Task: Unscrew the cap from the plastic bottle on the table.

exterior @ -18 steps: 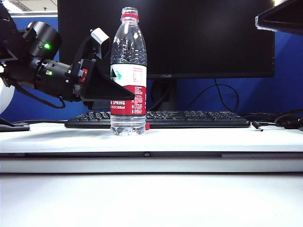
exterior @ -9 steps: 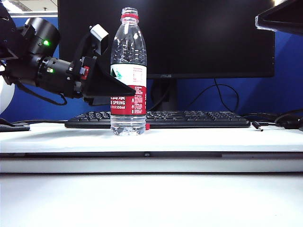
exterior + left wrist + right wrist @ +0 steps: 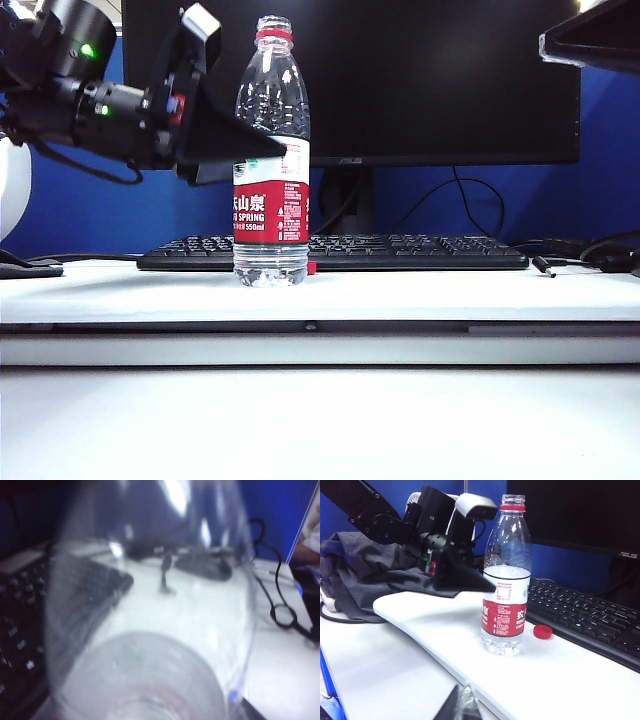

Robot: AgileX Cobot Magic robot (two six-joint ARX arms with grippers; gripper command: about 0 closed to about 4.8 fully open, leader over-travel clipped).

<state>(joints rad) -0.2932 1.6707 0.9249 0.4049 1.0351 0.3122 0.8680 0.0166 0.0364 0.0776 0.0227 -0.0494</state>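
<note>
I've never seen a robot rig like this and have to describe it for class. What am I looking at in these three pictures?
This is a robot with two arms, each ending in a two-finger gripper. One picture comes from a fixed camera facing the table. The other two come from cameras on the wrists. On the table stands a clear plastic bottle with its neck open. Its red cap lies by its base, in front of a keyboard. The left gripper is open at the bottle's clear upper part, so its camera sees mostly blurred plastic, and it grips nothing. The right gripper, shut and empty, sits back from the bottle.
</note>
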